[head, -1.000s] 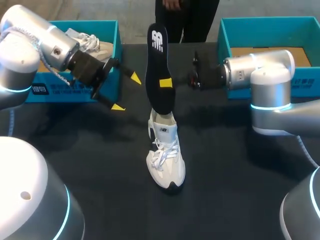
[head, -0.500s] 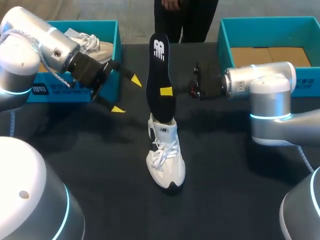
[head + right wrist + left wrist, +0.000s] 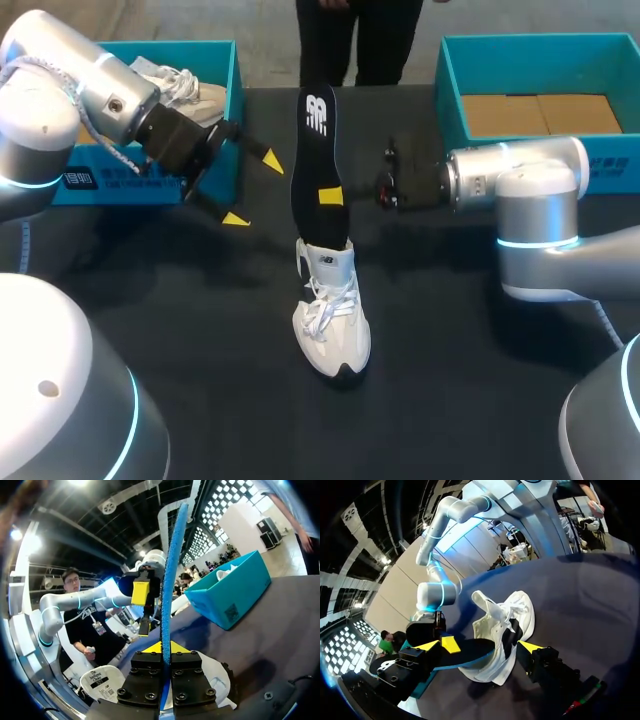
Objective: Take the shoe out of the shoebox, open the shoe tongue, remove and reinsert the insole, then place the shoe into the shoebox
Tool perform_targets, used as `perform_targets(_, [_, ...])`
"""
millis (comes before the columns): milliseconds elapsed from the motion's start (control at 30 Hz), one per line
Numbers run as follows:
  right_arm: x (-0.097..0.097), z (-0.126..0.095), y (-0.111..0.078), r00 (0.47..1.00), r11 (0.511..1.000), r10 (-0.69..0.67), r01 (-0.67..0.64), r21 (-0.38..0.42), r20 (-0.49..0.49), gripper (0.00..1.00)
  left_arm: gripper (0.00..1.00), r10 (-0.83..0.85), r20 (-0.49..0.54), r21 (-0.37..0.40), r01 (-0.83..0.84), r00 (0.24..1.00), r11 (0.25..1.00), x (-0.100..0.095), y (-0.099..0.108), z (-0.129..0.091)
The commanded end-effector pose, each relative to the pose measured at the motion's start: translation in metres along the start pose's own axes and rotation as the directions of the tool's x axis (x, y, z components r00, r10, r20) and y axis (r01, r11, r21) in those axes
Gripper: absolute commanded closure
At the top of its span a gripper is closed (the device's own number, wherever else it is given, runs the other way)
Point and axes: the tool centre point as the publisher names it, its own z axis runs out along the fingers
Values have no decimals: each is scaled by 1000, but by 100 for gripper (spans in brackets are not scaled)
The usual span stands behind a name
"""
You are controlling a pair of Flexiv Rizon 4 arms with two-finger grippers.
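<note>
A white shoe (image 3: 331, 318) stands on the black table, toe toward me. A black insole (image 3: 316, 150) rises upright from its opening, its lower end inside the shoe. My right gripper (image 3: 331, 196) is shut on the insole about halfway up; in the right wrist view the insole's blue edge (image 3: 170, 575) stands straight up from my right gripper (image 3: 163, 649). My left gripper (image 3: 253, 189) hangs open to the left of the insole, touching nothing. In the left wrist view the shoe (image 3: 506, 630) and insole (image 3: 470, 652) lie ahead of my left gripper (image 3: 479, 646).
A teal shoebox (image 3: 215, 170) at the back left holds a second white shoe (image 3: 185, 85). Another teal shoebox (image 3: 450, 90) at the back right shows a bare cardboard floor. My right arm (image 3: 530, 200) stretches across in front of that box.
My right gripper has come down with the insole, pushing its lower end further into the shoe and standing it straighter. The left arm has not moved.
</note>
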Motion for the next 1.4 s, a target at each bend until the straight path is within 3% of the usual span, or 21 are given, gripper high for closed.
perform_targets(33, [1,2,-4,1000,1000,2,-2,4,3,100,0,1,-4,-7,-1,1000,1000,0,-2,0])
perform_targets(1000, [12,-1,-60,993,991,117,-116,68,-12,100,0,7,-29,-9,-7,1000,1000,0,1,4])
perform_targets(1233, [11,-2,-59,992,990,123,-122,71,-16,100,0,3,-28,-5,-3,1000,1000,0,2,6])
perform_targets(1300, [12,-1,-54,993,991,113,-112,75,-18,60,0,5,-25,-4,-5,1000,1000,0,2,6])
perform_targets(1400, [12,-1,-47,995,992,98,-96,78,-17,55,0,7,-22,-2,-7,1000,1000,0,2,7])
